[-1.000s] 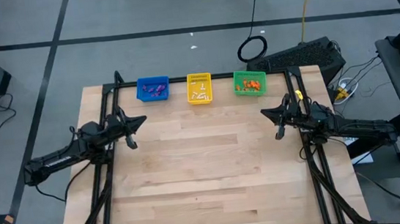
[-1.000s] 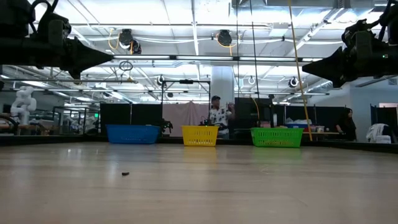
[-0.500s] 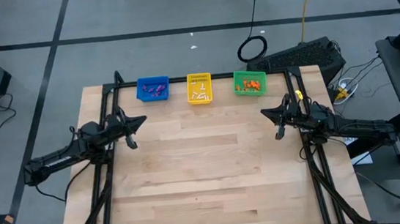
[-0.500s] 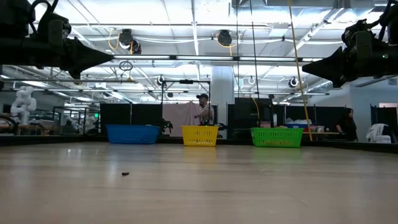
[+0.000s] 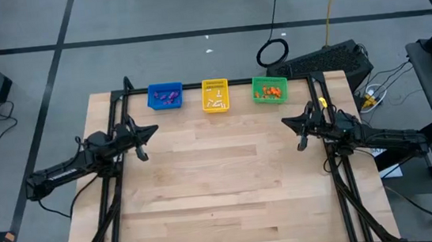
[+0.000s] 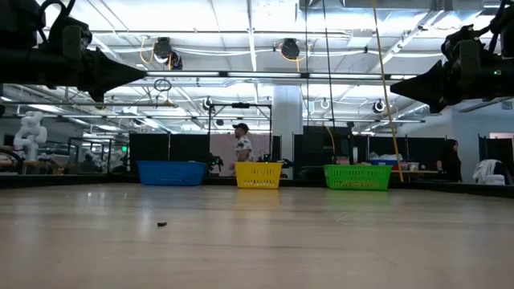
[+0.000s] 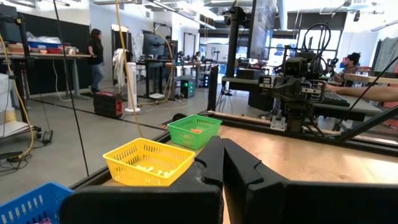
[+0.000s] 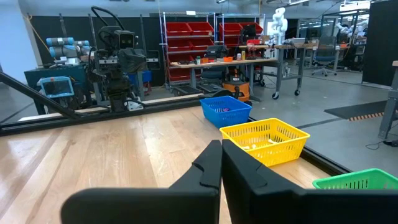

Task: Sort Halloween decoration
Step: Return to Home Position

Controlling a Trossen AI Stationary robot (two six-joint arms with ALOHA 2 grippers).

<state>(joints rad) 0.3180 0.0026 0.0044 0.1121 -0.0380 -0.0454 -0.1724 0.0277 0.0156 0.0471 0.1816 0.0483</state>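
The Halloween decoration lies in three baskets along the table's far edge. Purple trinkets [image 5: 168, 98] are in the blue basket [image 5: 152, 98], white ones [image 5: 215, 100] in the yellow basket [image 5: 214, 84], orange ones [image 5: 271, 92] in the green basket [image 5: 257, 84]. My left gripper [image 5: 154, 130] hovers shut near the table's left side, pointing right, high above the wood [image 6: 143, 73]. My right gripper [image 5: 284, 121] hovers shut near the right side, pointing left [image 6: 393, 87]. In the wrist views each pair of fingers meets, left [image 7: 222, 146] and right [image 8: 221, 149].
A tiny dark speck [image 6: 161, 224] lies on the bare wooden tabletop [image 5: 222, 184] toward its near left. Black frame rails [image 5: 111, 107] run along the table's left, right and far edges. A person [image 6: 240, 147] walks in the room beyond the baskets.
Both arms have kept still. The person in the room behind the table has walked toward the left, from behind the gap between the yellow and green baskets to just left of the yellow basket.
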